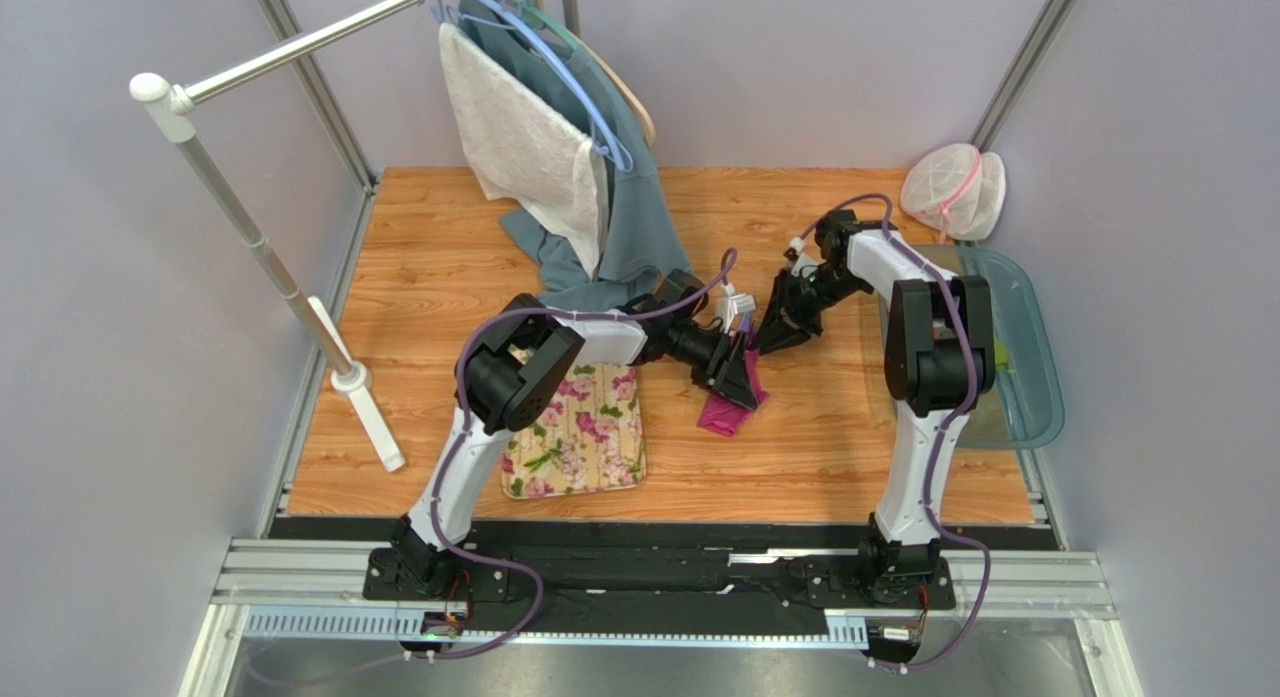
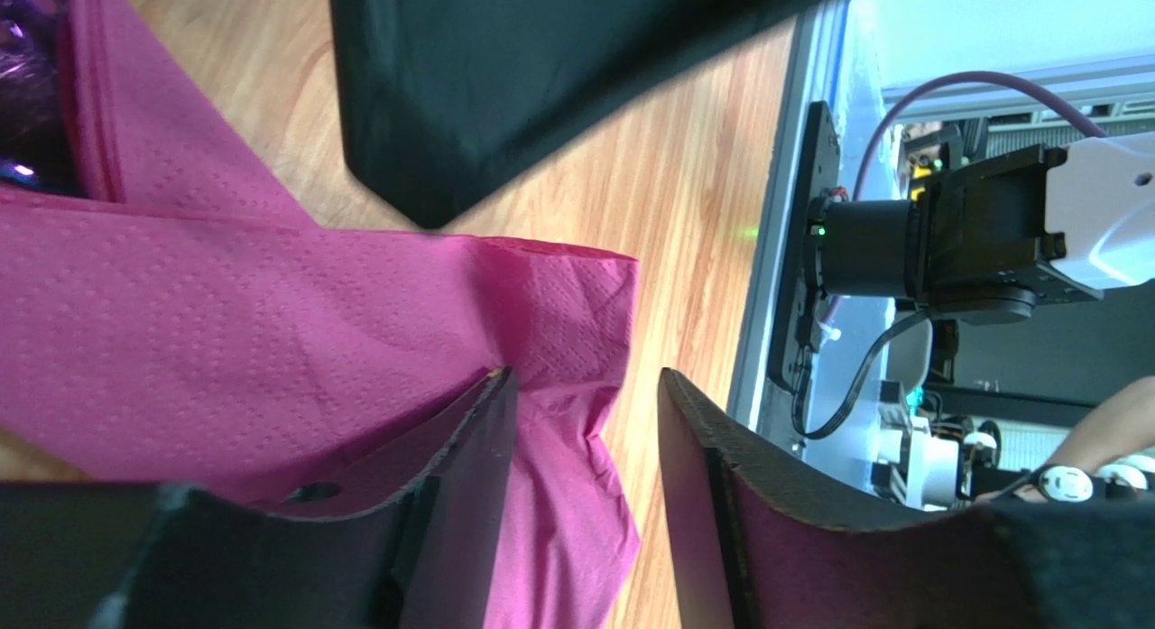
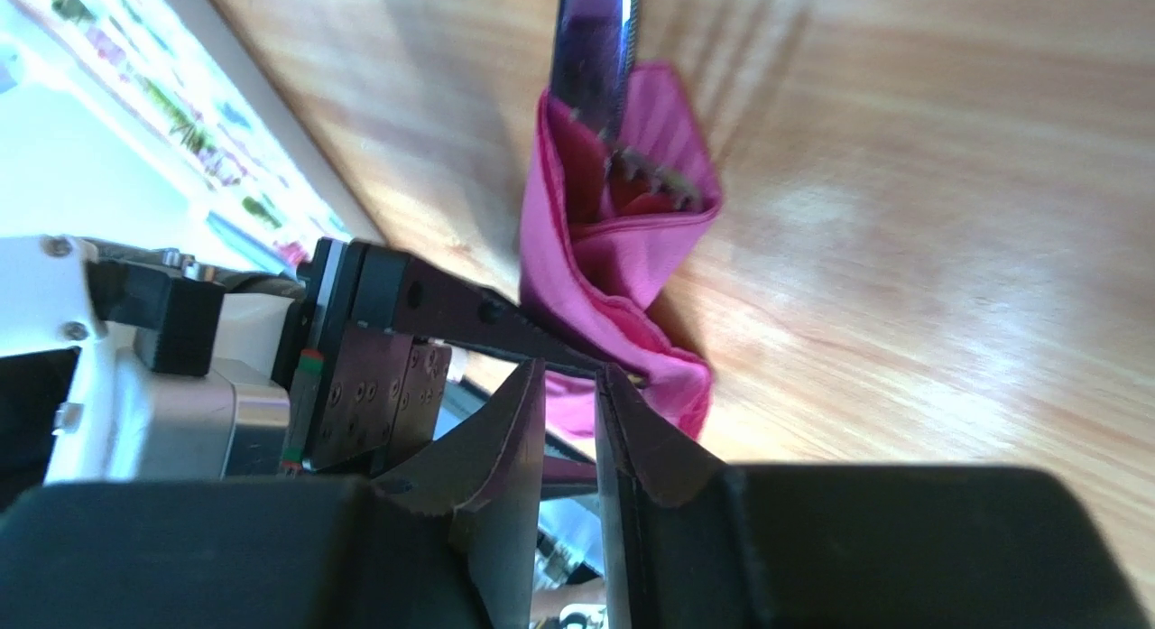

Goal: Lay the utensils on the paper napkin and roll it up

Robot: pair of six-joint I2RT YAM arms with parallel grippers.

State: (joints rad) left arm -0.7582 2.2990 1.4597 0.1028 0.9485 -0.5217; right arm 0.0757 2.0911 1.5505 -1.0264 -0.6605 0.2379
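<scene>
Paper napkin [image 1: 726, 415] is lying bunched into a loose roll on the wood table [image 1: 842, 442], mid-table, just right of the flowered mat [image 1: 579, 435] and not touching it.

Right wrist view: the roll's open end is facing far, and one dark metal utensil [image 3: 597, 40] is sticking out of it. Its toothed end is sitting inside the fold. Can't tell how many pieces are in there, since the folds are hiding the rest.

Left gripper [image 1: 739, 370] is reaching in from the left and hovering at the near part of the napkin. Jaws are standing spread with nothing between them. In the left wrist view one of the fingers [image 2: 468, 453] is overlapping the pink sheet. It's possibly touching the sheet, but the angle is too poor to confirm.

Right gripper [image 1: 784, 333] is coming in from the far right, tip pointing down-left toward the napkin's far end and sitting just beside the left gripper. Its fingers [image 3: 515, 426] are parted by a narrow slit and pinching nothing. The napkin is lying beyond the tips.

Elsewhere:
- A grey-blue cloth [image 1: 646, 217] is hanging from the rack [image 1: 271, 270] at far left-centre.
- A clear teal tray [image 1: 1037, 382] is sitting at the right edge.
- A white mesh bag [image 1: 951, 190] is sitting in the far right corner.
</scene>
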